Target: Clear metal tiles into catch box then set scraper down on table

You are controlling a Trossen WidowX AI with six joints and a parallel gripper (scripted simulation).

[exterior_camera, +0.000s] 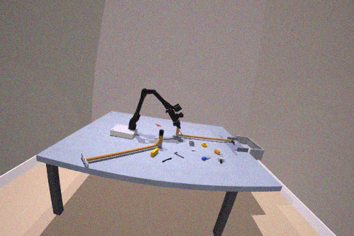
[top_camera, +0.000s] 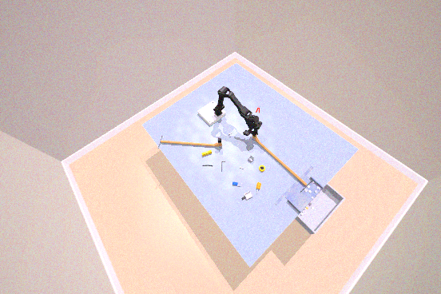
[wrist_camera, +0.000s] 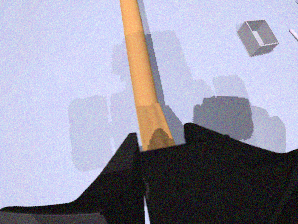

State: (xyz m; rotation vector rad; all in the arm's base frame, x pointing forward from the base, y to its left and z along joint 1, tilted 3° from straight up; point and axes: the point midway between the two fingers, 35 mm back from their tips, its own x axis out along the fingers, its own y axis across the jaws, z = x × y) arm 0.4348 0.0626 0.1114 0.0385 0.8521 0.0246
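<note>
My gripper [top_camera: 254,134] [exterior_camera: 178,127] [wrist_camera: 161,135] is shut on the upright grip of a long scraper. The scraper's wooden handle [top_camera: 280,159] [exterior_camera: 205,138] [wrist_camera: 142,70] runs low over the table to the steel bench plate [top_camera: 296,193]; its blade is hard to make out there. Several small pale tiles [top_camera: 309,191] show on the plate near the handle's end. The grey catch box [top_camera: 324,215] [exterior_camera: 257,153] adjoins the plate's far side, with no tiles to be seen inside. Whether the blade touches the plate or tiles I cannot tell.
A second wooden scraper [top_camera: 188,143] [exterior_camera: 122,152] lies left. Between it and the plate lie a yellow block [top_camera: 206,153] [exterior_camera: 154,152], a hex key [top_camera: 222,166], a grey hollow part [top_camera: 250,159] [wrist_camera: 257,38], a yellow ring [top_camera: 262,168] and a blue item [top_camera: 236,184] [exterior_camera: 204,158].
</note>
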